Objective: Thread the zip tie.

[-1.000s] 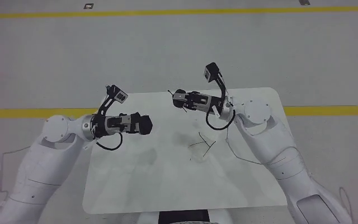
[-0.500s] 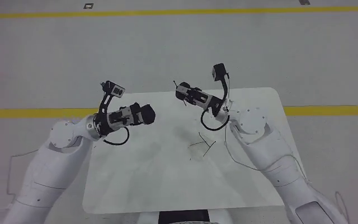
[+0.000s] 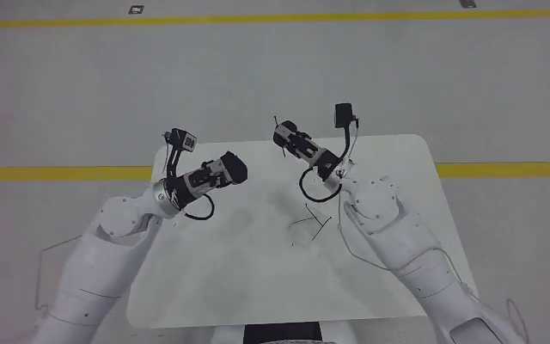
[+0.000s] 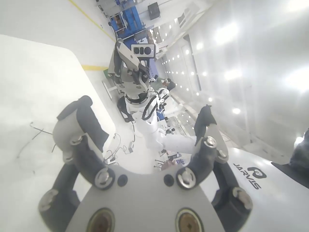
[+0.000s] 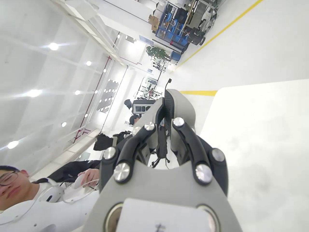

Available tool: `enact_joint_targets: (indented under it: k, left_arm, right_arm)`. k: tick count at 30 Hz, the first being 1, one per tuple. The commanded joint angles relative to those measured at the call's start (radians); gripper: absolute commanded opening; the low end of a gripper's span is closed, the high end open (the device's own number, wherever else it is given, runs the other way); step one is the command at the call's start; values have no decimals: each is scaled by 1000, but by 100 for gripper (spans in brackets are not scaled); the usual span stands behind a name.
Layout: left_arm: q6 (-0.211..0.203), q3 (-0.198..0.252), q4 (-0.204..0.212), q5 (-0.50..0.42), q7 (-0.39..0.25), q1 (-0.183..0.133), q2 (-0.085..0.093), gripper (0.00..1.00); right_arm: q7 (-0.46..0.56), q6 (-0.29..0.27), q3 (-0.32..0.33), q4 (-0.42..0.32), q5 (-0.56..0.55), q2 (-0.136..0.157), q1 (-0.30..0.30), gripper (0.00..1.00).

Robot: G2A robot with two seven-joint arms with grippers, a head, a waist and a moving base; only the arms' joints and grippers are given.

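My right gripper (image 3: pixel 281 133) is lifted over the table's far edge, shut on a thin black zip tie (image 3: pixel 275 121) whose tip pokes out past the fingertips. In the right wrist view the zip tie (image 5: pixel 166 112) runs between the closed fingers of that gripper (image 5: pixel 168 97). My left gripper (image 3: pixel 238 167) hangs to its left, open and holding nothing, pointing toward it. In the left wrist view the left gripper (image 4: pixel 144 114) has its fingers spread wide, with the right gripper (image 4: pixel 130 78) farther off. A few more black zip ties (image 3: pixel 311 223) lie crossed on the table.
The white table (image 3: pixel 258 284) has rounded corners. The loose zip ties (image 4: pixel 36 131) lie near its middle, below both raised arms. A yellow floor line (image 3: pixel 69 173) runs behind the table.
The right gripper has carried the zip tie up toward the far edge and tilted. The left gripper has swung right, closer to it.
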Motion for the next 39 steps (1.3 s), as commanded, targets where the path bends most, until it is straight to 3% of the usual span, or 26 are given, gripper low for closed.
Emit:
enact_joint_targets:
  k: [1,7,12,13,23,24,25,27,34,39]
  left_arm:
    - [0,0,0,0,0,0,0,100]
    - [0,38,-14,36,22,-1,-8,100]
    - [0,87,22,75,42,-47,-28,100]
    - [0,88,28,107,50,-60,-30,100]
    - [0,93,35,124,61,-59,-32,100]
    - [0,92,38,123,60,-60,-32,63]
    - [0,91,42,123,59,-61,-32,46]
    - [0,91,46,126,59,-62,-34,27]
    - [0,89,45,140,33,-65,-39,0]
    - [0,83,43,157,23,-64,-46,0]
  right_arm:
    - [0,0,0,0,0,0,0,0]
    - [-16,7,-9,-12,4,-5,-15,0]
    - [-27,15,-33,1,3,-17,-6,0]
    - [-26,15,-34,4,5,-19,-4,0]
    - [-29,18,-33,-3,-5,-21,-14,0]
    - [-29,19,-32,-3,-12,-21,-13,0]
    - [-29,22,-32,-4,-15,-23,-12,0]
    - [-29,22,-32,-4,-20,-25,-9,0]
    - [-1,-6,-32,2,-12,-32,-8,0]
    - [14,-35,-32,6,-3,-37,-8,0]
